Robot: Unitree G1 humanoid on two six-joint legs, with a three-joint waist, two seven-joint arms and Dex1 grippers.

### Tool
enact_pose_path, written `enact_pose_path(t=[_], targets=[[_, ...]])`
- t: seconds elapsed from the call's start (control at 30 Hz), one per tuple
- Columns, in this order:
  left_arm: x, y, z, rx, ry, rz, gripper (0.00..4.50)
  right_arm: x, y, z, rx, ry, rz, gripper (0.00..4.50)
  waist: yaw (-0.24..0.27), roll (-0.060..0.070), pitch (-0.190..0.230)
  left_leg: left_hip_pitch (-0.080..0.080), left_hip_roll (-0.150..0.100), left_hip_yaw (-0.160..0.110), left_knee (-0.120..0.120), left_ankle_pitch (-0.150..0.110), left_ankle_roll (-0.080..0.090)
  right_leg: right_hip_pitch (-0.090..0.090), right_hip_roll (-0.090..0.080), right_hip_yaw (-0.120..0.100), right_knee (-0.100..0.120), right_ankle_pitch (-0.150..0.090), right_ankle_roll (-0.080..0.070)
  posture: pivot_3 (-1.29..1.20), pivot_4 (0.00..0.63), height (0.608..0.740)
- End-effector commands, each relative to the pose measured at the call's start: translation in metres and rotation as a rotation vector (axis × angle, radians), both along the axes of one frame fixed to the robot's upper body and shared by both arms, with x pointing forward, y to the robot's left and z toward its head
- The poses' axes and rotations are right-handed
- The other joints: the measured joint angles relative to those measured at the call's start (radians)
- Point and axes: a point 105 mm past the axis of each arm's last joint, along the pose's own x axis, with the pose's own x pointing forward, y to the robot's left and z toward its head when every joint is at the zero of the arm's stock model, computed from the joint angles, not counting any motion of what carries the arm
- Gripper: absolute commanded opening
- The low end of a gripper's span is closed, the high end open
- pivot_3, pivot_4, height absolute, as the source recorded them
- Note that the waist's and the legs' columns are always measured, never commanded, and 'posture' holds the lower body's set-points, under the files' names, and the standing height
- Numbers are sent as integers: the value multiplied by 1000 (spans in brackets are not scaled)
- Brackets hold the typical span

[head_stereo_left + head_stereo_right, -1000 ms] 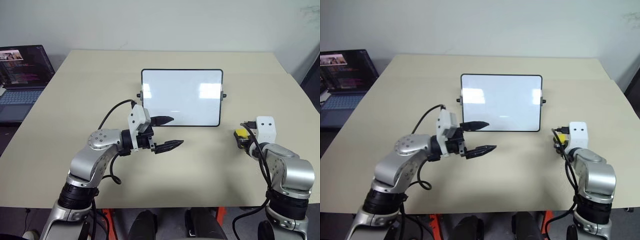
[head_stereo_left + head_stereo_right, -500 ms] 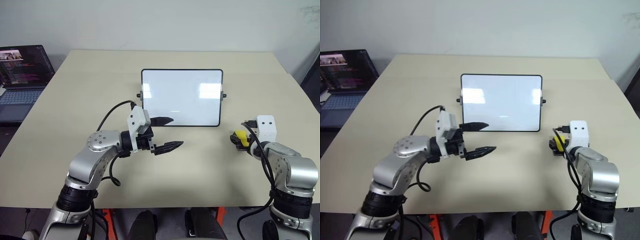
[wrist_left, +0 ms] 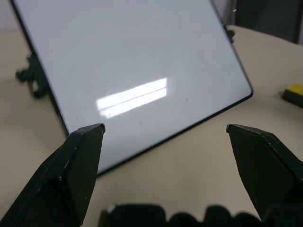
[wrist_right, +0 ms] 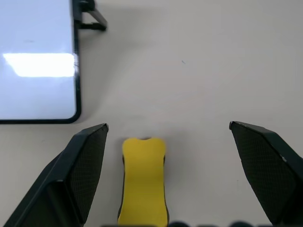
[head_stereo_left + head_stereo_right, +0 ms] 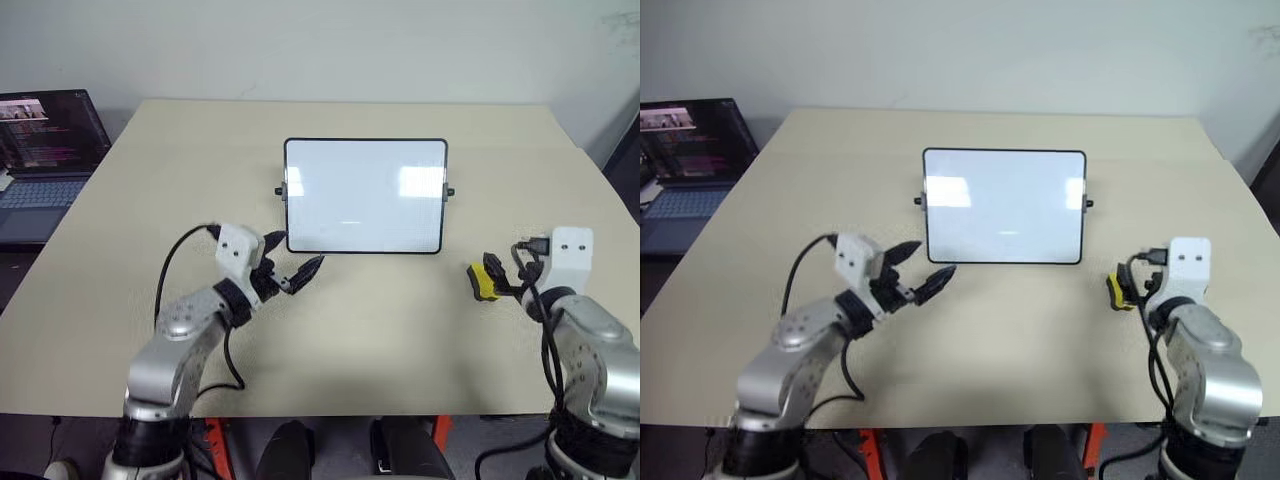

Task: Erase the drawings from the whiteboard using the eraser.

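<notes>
Left eye view showed the tabletop (image 5: 120, 200) carrying the whiteboard (image 5: 365, 195), propped upright. The left tool (image 5: 297, 272) was spread before its lower left corner. The right tool (image 4: 165, 179), spread wide, flanked the eraser (image 4: 143, 179), lying flat.

- The whiteboard (image 5: 365, 195), in the upper middle of the left eye view, is glossy white and mirrors bright window patches; its thin frame looks like black plastic.
- The table (image 5: 380, 330) is matt beige and smooth.
- The eraser (image 4: 143, 179) looks like smooth matt yellow plastic.
- The right gripper's fingers (image 4: 83, 165) are matt black with a fine cross-hatched texture.
</notes>
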Motion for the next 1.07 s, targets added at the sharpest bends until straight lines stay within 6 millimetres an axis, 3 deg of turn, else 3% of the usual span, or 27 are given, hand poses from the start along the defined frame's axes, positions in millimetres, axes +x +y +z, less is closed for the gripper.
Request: enact_pose_path(t=[0.03, 0.2, 0.4, 0.57, 0.77, 1.07], targets=[[-6, 13, 10, 0, -83, 147, 4500, -18, 3, 10, -26, -143, 2, 4478, 1, 0, 0, 0, 0, 0, 0, 0, 0, 0, 0, 0, 1, 0, 0, 0, 150, 740], [-23, 30, 1, -19, -97, 318, 4500, -42, -4, -10, -26, -179, -79, 4478, 1, 2, -3, 2, 0, 1, 0, 0, 0, 1, 0, 0, 1, 0, 0, 0, 150, 740], [-36, 40, -3, -53, -125, 427, 4500, -49, 3, -22, 27, -209, -74, 4478, 0, 3, -4, 3, 1, 1, 0, 0, 0, 3, 0, 1, 1, 0, 0, 0, 150, 740], [-39, 40, -7, -68, -134, 418, 4500, -50, 1, -24, 39, -218, -58, 4478, 1, 4, -5, 4, 0, 1, 1, 0, 0, 4, 1, 0, 0, 0, 0, 0, 150, 740], [-57, 63, -19, -65, -121, 427, 4500, -51, -6, -19, 26, -223, -55, 4478, -1, 5, -5, 4, 1, 1, 0, 0, 0, 4, 1, 0, 0, 0, 0, 0, 150, 740], [-55, 41, -30, -74, -101, 392, 4500, -61, -8, -14, 7, -206, -63, 4478, 6, 5, -5, 13, 0, 0, 0, -1, 1, 16, 0, 0, -3, -4, 5, 0, 150, 740]])
